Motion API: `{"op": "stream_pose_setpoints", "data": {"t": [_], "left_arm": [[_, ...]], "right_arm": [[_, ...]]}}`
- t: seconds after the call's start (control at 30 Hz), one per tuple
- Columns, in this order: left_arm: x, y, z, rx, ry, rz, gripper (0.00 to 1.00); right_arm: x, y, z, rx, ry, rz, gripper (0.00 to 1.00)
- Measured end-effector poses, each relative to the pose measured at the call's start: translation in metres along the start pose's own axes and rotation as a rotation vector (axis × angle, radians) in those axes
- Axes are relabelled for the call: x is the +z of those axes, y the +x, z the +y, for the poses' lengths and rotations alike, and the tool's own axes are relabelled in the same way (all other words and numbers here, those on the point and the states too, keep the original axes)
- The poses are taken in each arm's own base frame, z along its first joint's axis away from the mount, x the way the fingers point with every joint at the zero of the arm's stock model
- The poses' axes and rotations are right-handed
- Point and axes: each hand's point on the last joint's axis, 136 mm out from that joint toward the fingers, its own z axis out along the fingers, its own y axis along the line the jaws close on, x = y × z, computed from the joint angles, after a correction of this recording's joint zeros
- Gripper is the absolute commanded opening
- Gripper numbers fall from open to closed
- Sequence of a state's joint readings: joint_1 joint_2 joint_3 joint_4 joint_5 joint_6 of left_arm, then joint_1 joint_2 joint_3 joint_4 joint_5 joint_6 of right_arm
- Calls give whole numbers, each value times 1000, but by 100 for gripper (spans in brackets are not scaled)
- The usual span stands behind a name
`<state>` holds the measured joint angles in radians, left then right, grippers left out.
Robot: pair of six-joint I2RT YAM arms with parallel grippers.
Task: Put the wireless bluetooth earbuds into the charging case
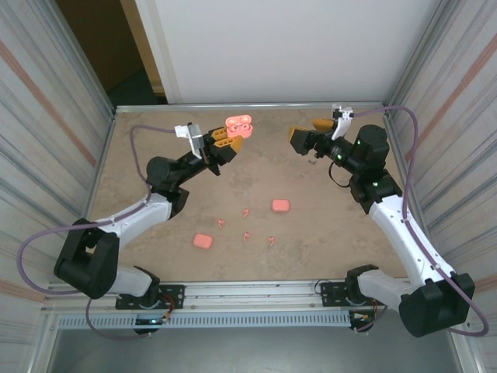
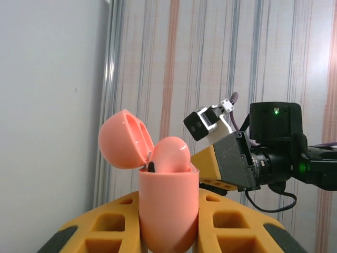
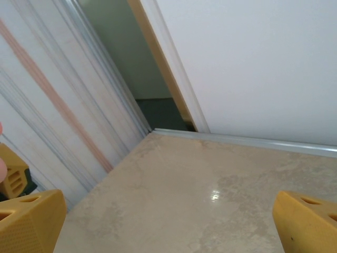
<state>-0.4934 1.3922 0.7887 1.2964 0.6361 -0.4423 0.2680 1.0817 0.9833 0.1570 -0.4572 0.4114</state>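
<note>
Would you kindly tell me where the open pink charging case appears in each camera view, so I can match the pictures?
Top external: the charging case sits upper centre, just left of middle, clamped in the left gripper.
Left wrist: bottom centre, upright between the yellow fingers, lid tipped left.
Right wrist: probably the pink sliver at the far left edge.
Shared landmark: the open right gripper, facing the case.

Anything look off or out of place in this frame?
The earbud in the open charging case, clamped in the left gripper, sits high, bulging above the rim, so it seems not fully seated. Four more earbuds lie loose on the table. Nothing else stands out.
</note>
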Motion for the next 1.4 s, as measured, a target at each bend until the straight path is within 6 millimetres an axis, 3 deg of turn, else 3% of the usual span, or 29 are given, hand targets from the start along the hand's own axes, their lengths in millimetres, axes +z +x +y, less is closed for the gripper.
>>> {"op": "stream_pose_setpoints", "data": {"t": [0.5, 1.1, 1.4], "left_arm": [[15, -10, -3, 39, 75, -32, 0], [15, -12, -7, 46, 101, -31, 0], [15, -11, -7, 30, 100, -28, 0]], "right_arm": [[0, -6, 21, 47, -111, -4, 99], [-3, -38, 58, 44, -267, -28, 99], [8, -45, 79, 50, -343, -3, 99]]}}
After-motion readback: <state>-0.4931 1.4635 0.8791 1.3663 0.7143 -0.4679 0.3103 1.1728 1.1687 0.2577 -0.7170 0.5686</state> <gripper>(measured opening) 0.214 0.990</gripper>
